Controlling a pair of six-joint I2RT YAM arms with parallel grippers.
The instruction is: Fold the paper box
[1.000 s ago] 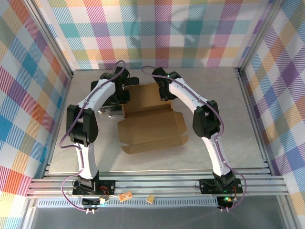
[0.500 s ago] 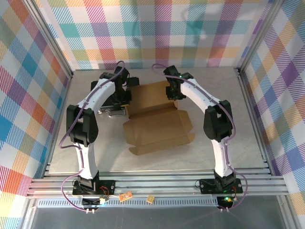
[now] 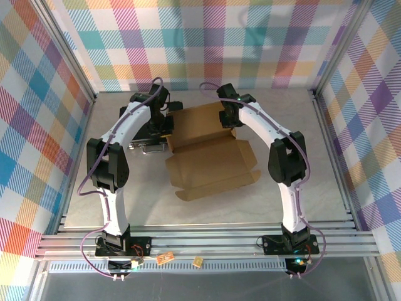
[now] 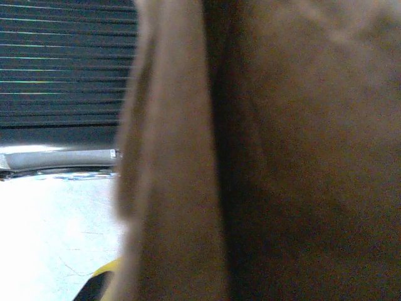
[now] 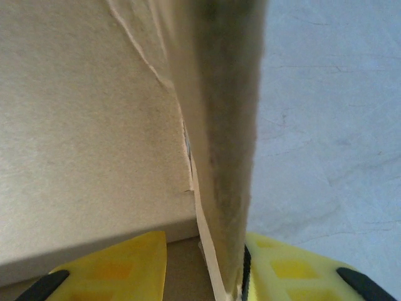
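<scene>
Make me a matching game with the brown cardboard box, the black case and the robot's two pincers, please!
Things:
1. brown corrugated cardboard paper box
2. black rectangular case
3. left pincer
4. right pincer

States or places:
A. open around an edge of the box
B. shut
C. just left of the box, beside the left pincer
D. spread out in the middle, not yet closed

Pairs: 1-D, 2-C, 3-B, 4-A

Shifting the paper box (image 3: 210, 160) rightward on the table (image 3: 307, 169). Swinging the right arm (image 3: 280, 157) outward, easing the right gripper (image 5: 203, 263) apart.
</scene>
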